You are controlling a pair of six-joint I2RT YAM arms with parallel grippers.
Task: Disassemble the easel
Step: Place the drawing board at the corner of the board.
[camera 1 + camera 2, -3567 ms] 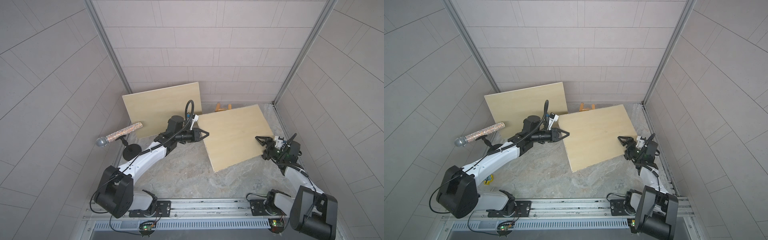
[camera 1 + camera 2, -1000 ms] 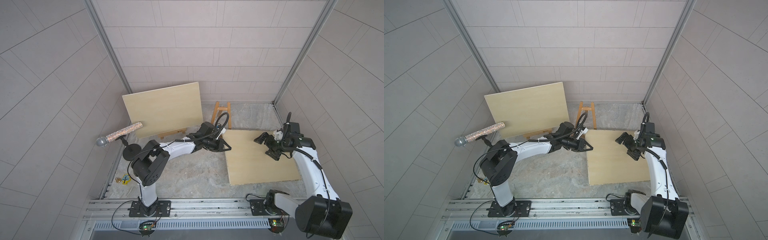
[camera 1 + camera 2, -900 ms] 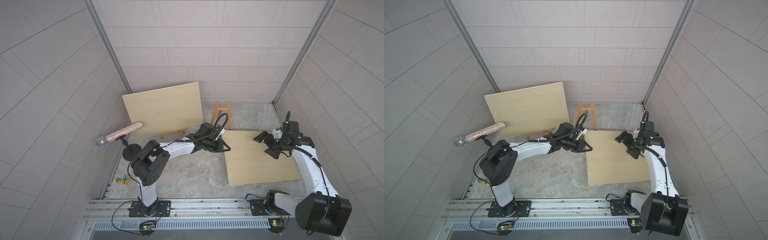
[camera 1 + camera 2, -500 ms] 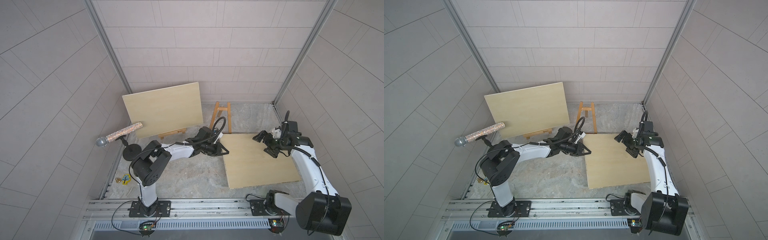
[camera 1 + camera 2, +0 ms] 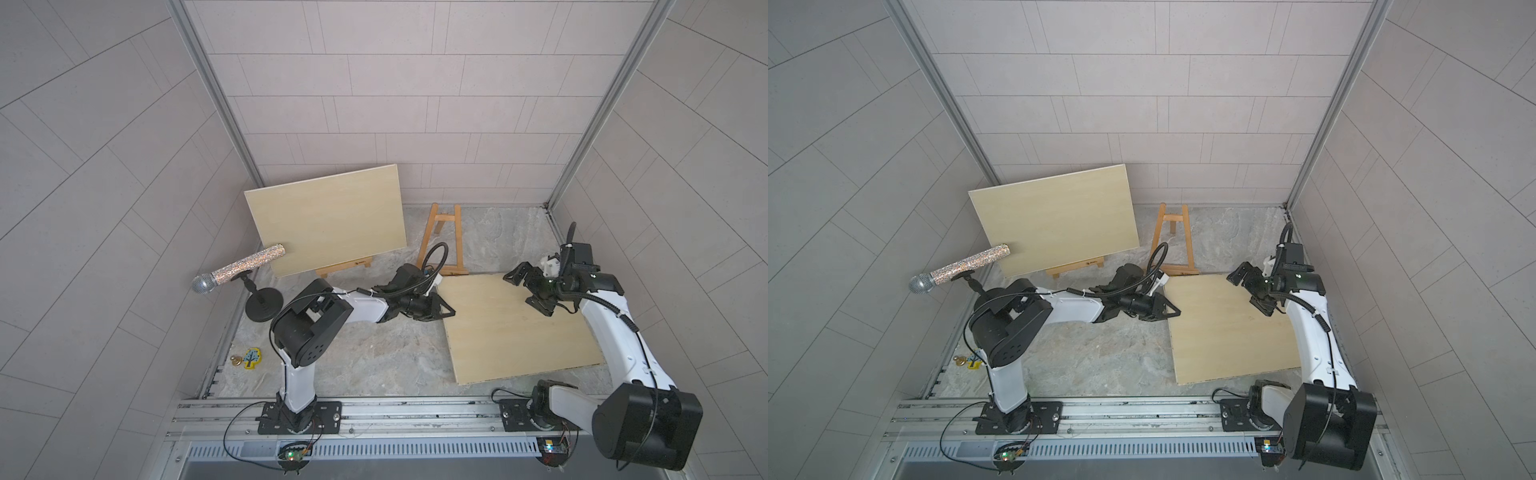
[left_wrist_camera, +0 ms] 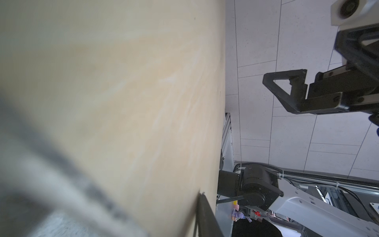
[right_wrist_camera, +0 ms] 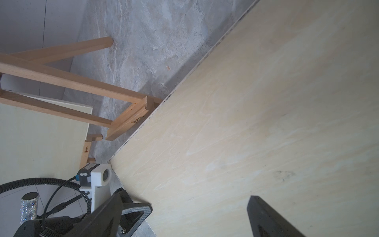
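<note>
**A:** What's different from a few seconds back?

**B:** The plywood board (image 5: pixel 519 328) was leaning up in front of the stand. Now it lies flat on the floor, around 4 o'clock in both top views. That uncovers the bare easel (image 5: pixel 444 217), which stands upright at the board's 11 o'clock, its ledge just beside the board's far edge. Over the last second the board has crept slightly toward 6 o'clock.

**A:** And the pincers?

**B:** The left gripper (image 5: pixel 446 311) sits at the board's 9 o'clock edge. Its jaws are nearly together and seem to pinch the thin edge, since the left wrist view shows wood filling the frame with one finger lying against it. The right gripper (image 5: pixel 524 293) hovers over the board's 1 o'clock corner, spread wide and holding nothing.

**A:** So where does that leave the job?

**B:** I'd judge the panel is off, bar letting go, and the frame itself still needs dealing with. At 10 o'clock a second board (image 5: pixel 328 220) rests on another easel (image 5: pixel 345 266).
</note>
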